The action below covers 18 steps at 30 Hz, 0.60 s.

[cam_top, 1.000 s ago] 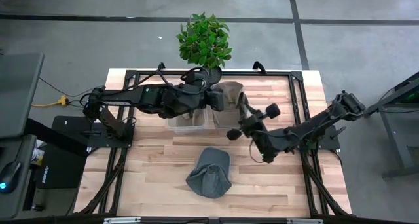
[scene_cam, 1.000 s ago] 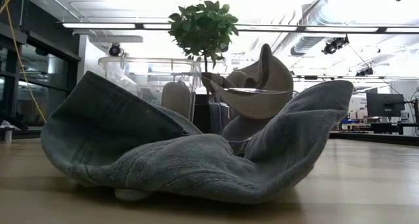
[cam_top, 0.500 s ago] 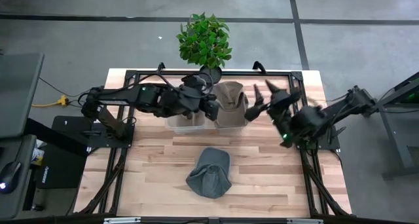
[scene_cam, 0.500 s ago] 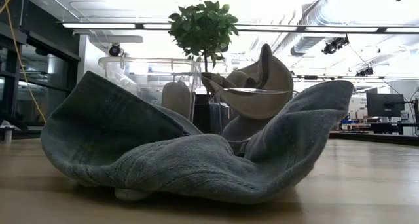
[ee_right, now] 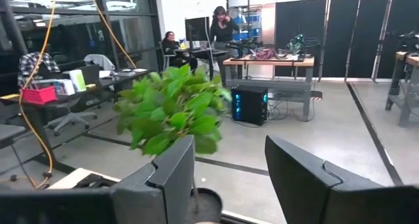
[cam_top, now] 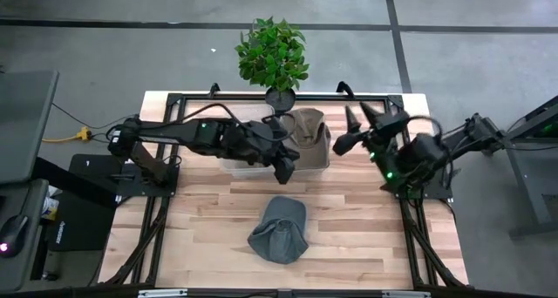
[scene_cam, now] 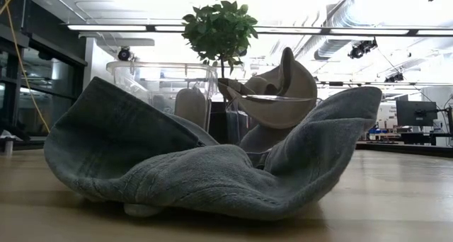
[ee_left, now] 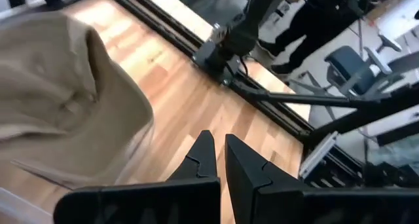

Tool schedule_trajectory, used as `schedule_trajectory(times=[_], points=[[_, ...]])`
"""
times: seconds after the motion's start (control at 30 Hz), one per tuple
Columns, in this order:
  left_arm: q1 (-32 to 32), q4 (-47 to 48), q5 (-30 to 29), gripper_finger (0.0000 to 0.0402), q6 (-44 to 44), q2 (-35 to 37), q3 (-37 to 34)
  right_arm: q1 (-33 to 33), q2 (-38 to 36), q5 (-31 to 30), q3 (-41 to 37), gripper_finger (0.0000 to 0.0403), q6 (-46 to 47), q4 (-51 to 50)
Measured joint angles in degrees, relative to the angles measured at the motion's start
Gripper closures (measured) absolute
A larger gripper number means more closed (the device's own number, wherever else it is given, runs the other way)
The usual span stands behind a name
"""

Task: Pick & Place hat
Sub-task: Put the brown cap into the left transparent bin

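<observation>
Here the left gripper (ee_left: 215, 149) is clenched empty beside the tan hat (ee_left: 59, 106) — right gripper (ee_right: 229, 165) released.

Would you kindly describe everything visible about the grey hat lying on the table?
The grey hat is a soft cap of thick, ribbed-looking fabric, lying crumpled on the wooden table near its front edge, in front of the clear bins. In the low view it sags open, both sides folded upward. Neither gripper touches it; the left gripper hangs just behind it, shut.
</observation>
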<state>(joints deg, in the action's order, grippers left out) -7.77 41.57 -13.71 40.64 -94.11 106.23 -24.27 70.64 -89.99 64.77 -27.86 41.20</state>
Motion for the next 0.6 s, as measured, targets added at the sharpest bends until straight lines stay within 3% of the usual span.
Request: schedule_trajectory(times=[0.47,0.6], points=[[1.22,-12.36,7.35,0.0402,0.11,3.97,-17.08,-0.09,5.06,0.76,0.00,0.0223,11.82,-0.06],[2.08,-14.22,11.07,0.0402,1.19,6.94,-22.59,0.70,4.92,11.28,0.02,0.0224,20.83,-6.48]])
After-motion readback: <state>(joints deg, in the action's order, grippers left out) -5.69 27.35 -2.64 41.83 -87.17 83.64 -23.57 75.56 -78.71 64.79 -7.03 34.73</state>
